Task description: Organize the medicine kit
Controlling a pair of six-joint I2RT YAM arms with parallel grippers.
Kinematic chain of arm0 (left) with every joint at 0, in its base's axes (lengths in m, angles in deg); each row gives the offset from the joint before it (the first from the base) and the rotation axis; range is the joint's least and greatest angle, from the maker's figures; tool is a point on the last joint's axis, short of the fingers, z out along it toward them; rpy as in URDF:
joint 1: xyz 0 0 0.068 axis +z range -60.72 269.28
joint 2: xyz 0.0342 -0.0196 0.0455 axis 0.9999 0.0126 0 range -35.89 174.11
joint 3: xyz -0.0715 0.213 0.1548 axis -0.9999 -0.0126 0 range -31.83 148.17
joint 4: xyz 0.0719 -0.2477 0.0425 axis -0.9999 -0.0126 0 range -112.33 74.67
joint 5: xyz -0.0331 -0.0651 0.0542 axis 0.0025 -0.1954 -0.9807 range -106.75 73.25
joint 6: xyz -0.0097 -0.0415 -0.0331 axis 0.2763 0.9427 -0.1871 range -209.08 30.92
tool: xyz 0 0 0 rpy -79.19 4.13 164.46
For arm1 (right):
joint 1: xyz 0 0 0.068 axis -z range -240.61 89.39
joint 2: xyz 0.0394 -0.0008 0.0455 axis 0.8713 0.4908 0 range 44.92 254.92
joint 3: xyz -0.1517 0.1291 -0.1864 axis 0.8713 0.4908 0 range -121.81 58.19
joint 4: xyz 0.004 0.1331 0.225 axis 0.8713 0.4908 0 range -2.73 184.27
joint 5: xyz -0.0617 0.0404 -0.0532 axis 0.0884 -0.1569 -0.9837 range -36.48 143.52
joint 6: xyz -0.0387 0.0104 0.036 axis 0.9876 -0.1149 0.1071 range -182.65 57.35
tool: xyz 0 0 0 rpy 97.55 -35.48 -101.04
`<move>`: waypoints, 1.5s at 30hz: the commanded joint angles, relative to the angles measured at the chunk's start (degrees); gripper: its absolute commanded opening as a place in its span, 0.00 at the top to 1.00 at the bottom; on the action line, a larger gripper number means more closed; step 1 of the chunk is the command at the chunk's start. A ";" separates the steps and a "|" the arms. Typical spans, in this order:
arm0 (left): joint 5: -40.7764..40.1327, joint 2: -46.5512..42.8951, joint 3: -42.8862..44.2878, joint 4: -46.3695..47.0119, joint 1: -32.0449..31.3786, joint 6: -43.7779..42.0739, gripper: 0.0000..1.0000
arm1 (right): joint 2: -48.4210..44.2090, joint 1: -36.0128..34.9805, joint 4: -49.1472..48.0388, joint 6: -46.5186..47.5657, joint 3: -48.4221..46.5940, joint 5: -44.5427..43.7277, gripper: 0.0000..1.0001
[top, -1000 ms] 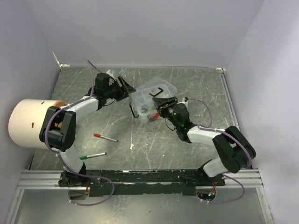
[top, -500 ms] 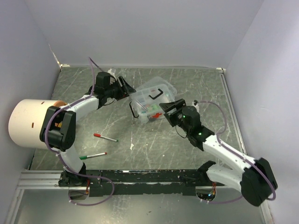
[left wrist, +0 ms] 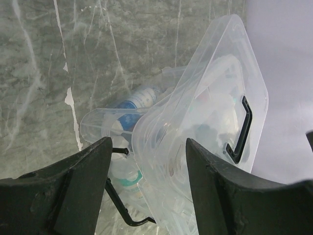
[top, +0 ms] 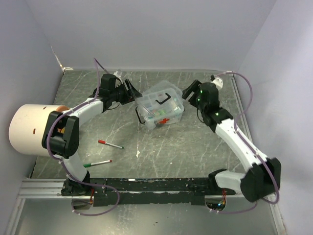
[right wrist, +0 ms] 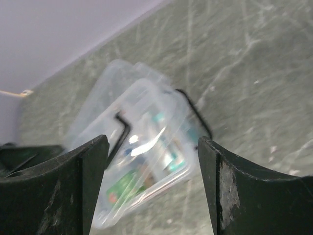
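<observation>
Across the grey-green marbled counter (top: 195, 152), the biggest thing is a white cylinder (top: 29, 128) lying on its side at the left edge. The left arm (top: 83, 110) reaches past it toward the back. The right arm (top: 239, 142) stretches up the right side and bends inward.

The medicine kit (top: 160, 104), a clear plastic box, sits at the back middle of the counter, between the two arms' tips. Its lid (left wrist: 215, 98) appears skewed over the box rather than squared on it. A black handle (top: 164, 98) runs across the top, and one black wire clip (top: 141, 117) sticks out at the near left corner.

The left fingers (top: 132, 92) stand wide apart just beside the kit's left end and have hold of nothing; whether they touch the plastic cannot be told. The right fingers (top: 188, 92) are spread wide near the kit's right end, apart from it and empty.

A red pen (top: 110, 144) and a green pen (top: 97, 163) lie at the front left, well apart from the kit. Through the clear wall, the left wrist view shows a small bottle (left wrist: 139, 95) with a blue label inside.
</observation>
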 commanded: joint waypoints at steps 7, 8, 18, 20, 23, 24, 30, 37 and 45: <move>0.03 1.38 2.34 -3.66 -0.44 -2.32 0.28 | 18.68 8.69 -3.72 22.15 -11.56 17.95 0.32; 0.05 1.38 2.42 -3.74 -0.44 -2.28 0.28 | 20.15 9.03 -3.59 22.49 -12.59 19.67 0.35; 0.52 0.83 2.68 -4.45 -0.44 -3.00 0.28 | 29.59 10.38 -3.38 24.99 -16.12 26.25 0.47; -0.01 0.53 2.80 -5.09 -0.44 -3.32 0.27 | 30.16 10.86 -2.64 24.60 -16.22 28.08 0.50; -0.66 0.20 3.27 -6.69 -0.44 -4.33 0.25 | 28.79 11.09 -1.91 23.54 -14.51 30.70 0.53; -0.64 0.15 3.35 -7.23 -0.44 -4.79 0.25 | 27.93 11.10 -2.16 23.10 -13.26 31.57 0.53; 0.37 1.00 4.51 -8.87 -0.44 -6.13 0.29 | 21.94 11.10 -1.46 21.98 -6.73 34.50 0.61; 2.88 1.70 5.44 -8.28 -0.44 -6.39 0.30 | 15.88 11.19 0.74 20.06 -3.11 35.05 0.64; 3.71 2.88 7.47 -10.45 -0.44 -7.65 0.25 | 14.80 11.21 2.36 18.95 -0.96 28.96 0.63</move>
